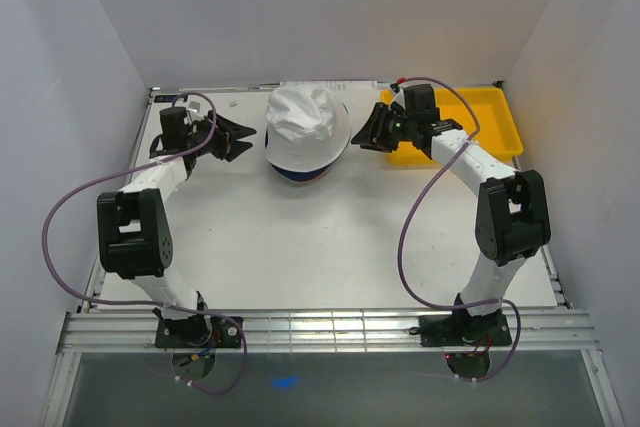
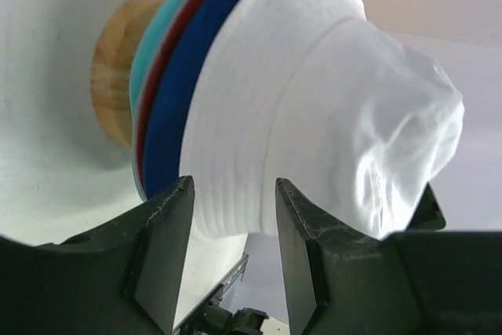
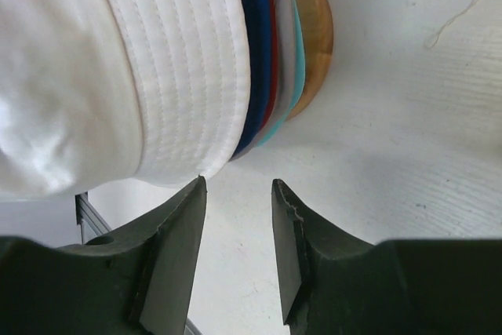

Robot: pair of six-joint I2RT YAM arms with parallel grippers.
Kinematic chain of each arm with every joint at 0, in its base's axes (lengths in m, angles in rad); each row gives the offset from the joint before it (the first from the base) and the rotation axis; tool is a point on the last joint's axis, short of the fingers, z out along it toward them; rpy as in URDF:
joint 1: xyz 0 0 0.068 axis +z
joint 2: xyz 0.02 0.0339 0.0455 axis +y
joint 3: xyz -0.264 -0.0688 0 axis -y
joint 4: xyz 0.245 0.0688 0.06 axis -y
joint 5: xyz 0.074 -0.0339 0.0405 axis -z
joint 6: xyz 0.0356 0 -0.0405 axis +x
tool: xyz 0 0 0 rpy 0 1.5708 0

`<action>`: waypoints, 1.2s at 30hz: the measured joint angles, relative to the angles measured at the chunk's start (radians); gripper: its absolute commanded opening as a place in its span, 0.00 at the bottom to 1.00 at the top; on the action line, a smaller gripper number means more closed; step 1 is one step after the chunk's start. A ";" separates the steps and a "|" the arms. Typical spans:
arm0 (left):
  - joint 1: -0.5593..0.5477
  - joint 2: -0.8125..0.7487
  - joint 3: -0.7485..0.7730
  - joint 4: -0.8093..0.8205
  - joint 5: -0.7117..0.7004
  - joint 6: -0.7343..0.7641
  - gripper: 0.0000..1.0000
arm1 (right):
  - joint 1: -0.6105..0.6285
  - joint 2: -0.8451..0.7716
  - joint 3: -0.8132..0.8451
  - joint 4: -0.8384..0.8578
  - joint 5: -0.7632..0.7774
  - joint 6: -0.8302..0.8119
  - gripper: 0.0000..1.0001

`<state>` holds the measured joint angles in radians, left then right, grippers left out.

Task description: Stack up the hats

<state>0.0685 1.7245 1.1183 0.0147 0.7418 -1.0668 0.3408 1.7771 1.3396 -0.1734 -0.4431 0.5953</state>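
- Left gripper (image 1: 243, 137) (image 2: 231, 187): fingers spread, nothing held between them; tips are pointed at the hat stack, just beside the brim. Contact cannot be told.
- Right gripper (image 1: 362, 135) (image 3: 238, 187): fingers spread, nothing held; tips are pointed at the opposite side of the same stack, just short of the white brim.
- White soft fabric bucket hat with stitched brim (image 1: 305, 122) (image 2: 314, 100) (image 3: 78, 60): placed on top of the stack, midway between the two grippers; crown slightly crumpled.
- Navy blue fabric bucket hat (image 2: 176, 115) (image 3: 252, 37): seated directly under the white one, only its brim edge shown.
- Dark red fabric hat (image 2: 154, 96) (image 3: 272, 37): seen as a thin brim edge under the navy one.
- Grey fabric hat (image 3: 283, 52): seen as a brim edge under the dark red one.
- Teal fabric hat (image 2: 147, 56): lowest brim of the stack, next to the stand.
- Round pale wooden stand (image 2: 114, 76) (image 3: 315, 37): covered by all five hats, its base showing beyond the teal brim.
- Yellow plastic tray (image 1: 490, 117): set behind the right gripper, on the side away from the stack.
- White table (image 1: 300, 237): stand and tray are carried on it.
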 measured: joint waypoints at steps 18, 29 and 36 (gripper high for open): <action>-0.103 -0.282 -0.230 0.003 -0.238 -0.132 0.59 | -0.080 0.407 0.557 0.074 -0.115 -0.011 0.72; -0.144 -0.276 -0.230 -0.007 -0.272 -0.161 0.59 | -0.090 0.488 0.579 0.235 -0.180 0.115 0.73; -0.154 -0.272 -0.230 -0.008 -0.283 -0.170 0.58 | -0.090 0.503 0.642 0.305 -0.198 0.173 0.73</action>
<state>-0.0860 1.4521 0.8886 0.0071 0.4583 -1.2369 0.2512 2.2803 1.9816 0.1318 -0.6407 0.7681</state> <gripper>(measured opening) 0.584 0.730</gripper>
